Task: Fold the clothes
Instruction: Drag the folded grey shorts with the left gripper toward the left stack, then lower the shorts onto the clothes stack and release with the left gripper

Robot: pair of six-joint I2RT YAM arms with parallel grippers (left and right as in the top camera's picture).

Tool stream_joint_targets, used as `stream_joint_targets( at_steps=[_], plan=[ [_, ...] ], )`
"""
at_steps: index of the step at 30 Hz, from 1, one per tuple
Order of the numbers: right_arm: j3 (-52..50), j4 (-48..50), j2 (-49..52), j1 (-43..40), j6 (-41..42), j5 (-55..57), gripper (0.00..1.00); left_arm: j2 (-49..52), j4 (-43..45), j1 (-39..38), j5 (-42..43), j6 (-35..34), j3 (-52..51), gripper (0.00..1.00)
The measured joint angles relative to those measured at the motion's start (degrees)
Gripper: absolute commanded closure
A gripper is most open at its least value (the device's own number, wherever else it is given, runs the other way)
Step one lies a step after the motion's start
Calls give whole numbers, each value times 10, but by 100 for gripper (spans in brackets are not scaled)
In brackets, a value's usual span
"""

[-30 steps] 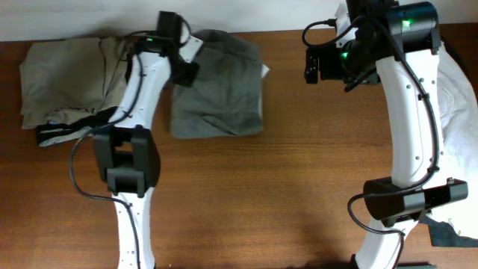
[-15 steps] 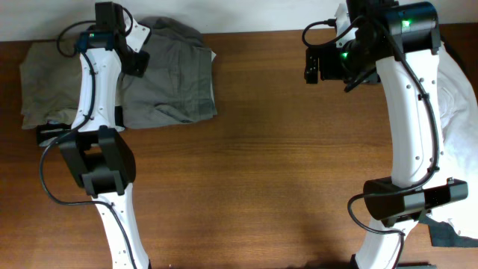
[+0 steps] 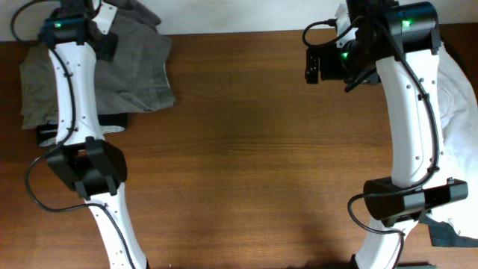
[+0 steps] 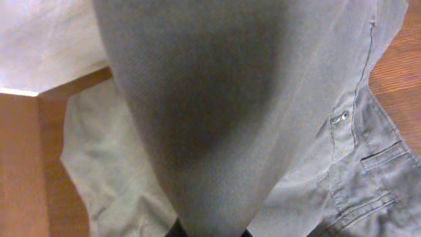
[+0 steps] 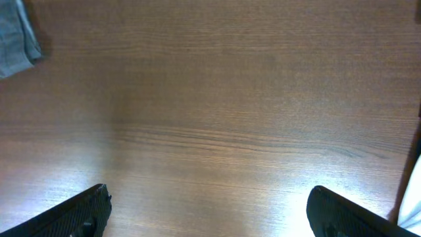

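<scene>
The grey-olive shorts [image 3: 138,63] hang from my left gripper at the far left of the table, partly over a beige garment [image 3: 37,82]. My left gripper [image 3: 104,33] is shut on the shorts' far edge; in the left wrist view the grey fabric [image 4: 217,118] hangs taut from the jaws, with the pocket and zipper [image 4: 368,164] to the right. A black-and-white trimmed garment [image 3: 52,134] shows under the pile. My right gripper [image 5: 207,210] is open and empty above bare table at the far right [image 3: 314,66]. A white shirt [image 3: 457,90] lies at the right edge.
The wooden table [image 3: 246,164] runs across the middle. The table's back edge and a white wall [image 3: 224,15] are just behind the shorts. A dark grey cloth [image 3: 452,235] lies at the front right. A grey corner of cloth [image 5: 16,49] shows in the right wrist view.
My left gripper has dragged the grey-olive shorts leftward across the table and over the beige garment. The right arm has not moved.
</scene>
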Motion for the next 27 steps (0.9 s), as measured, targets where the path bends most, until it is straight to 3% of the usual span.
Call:
stream_joint_targets(
  at_steps=[27],
  plan=[
    [0, 0, 0, 0, 0, 0, 1, -45, 39, 64, 16, 10, 0, 99]
  ],
)
